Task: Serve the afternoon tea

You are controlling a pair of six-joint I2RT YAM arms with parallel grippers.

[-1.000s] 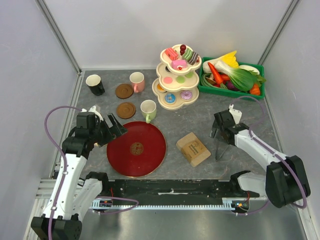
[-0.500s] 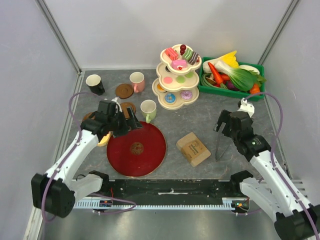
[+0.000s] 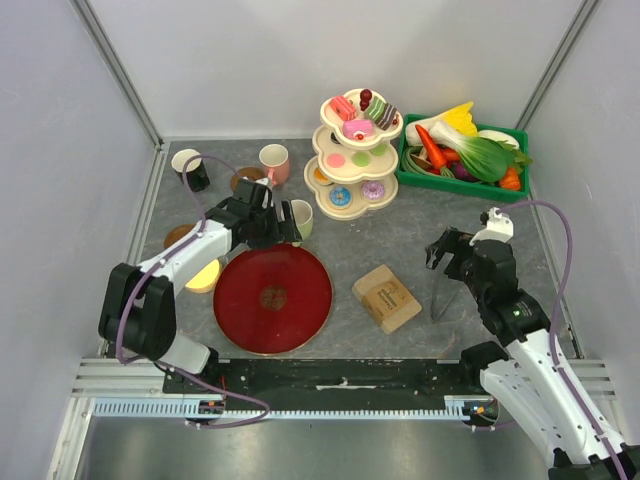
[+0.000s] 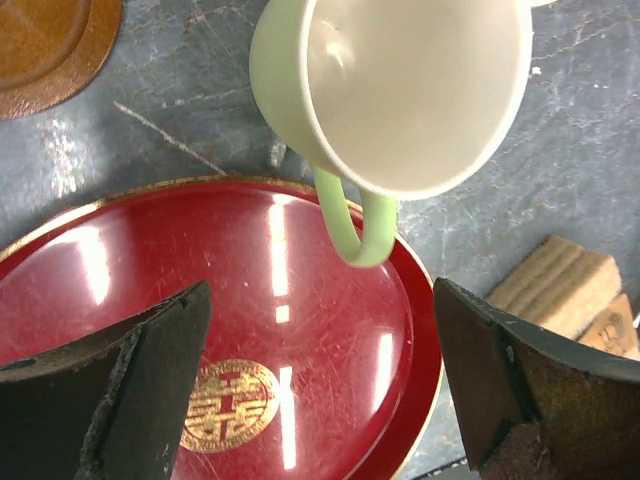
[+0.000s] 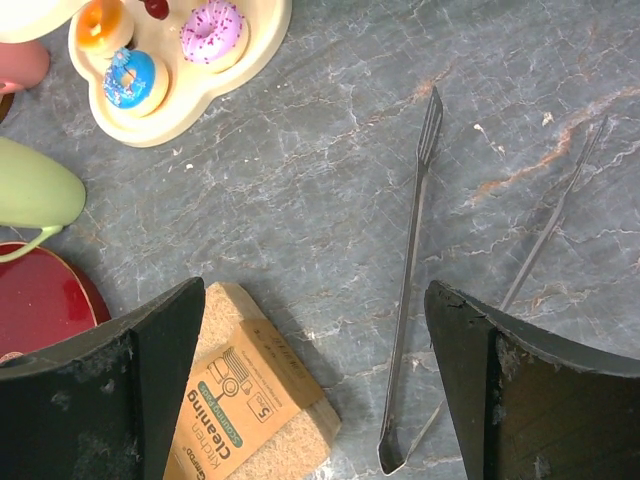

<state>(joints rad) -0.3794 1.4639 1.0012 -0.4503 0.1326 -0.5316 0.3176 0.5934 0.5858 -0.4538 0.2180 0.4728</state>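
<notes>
Mug time: your left pincer (image 4: pixel 322 290) hangs spread wide over the pale-green mug (image 4: pixel 400 90). The mug stands upright on the table, right beside the red plate (image 4: pixel 100 270). I think you must go lower and pinch its rim. Your right pincer (image 5: pixel 315 290) is spread wide too, above the tongs (image 5: pixel 410 270).

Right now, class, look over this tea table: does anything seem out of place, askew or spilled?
The packaged cleaning sponge lies askew between the red tray and the tongs, odd among tea things. Nothing looks spilled.
</notes>
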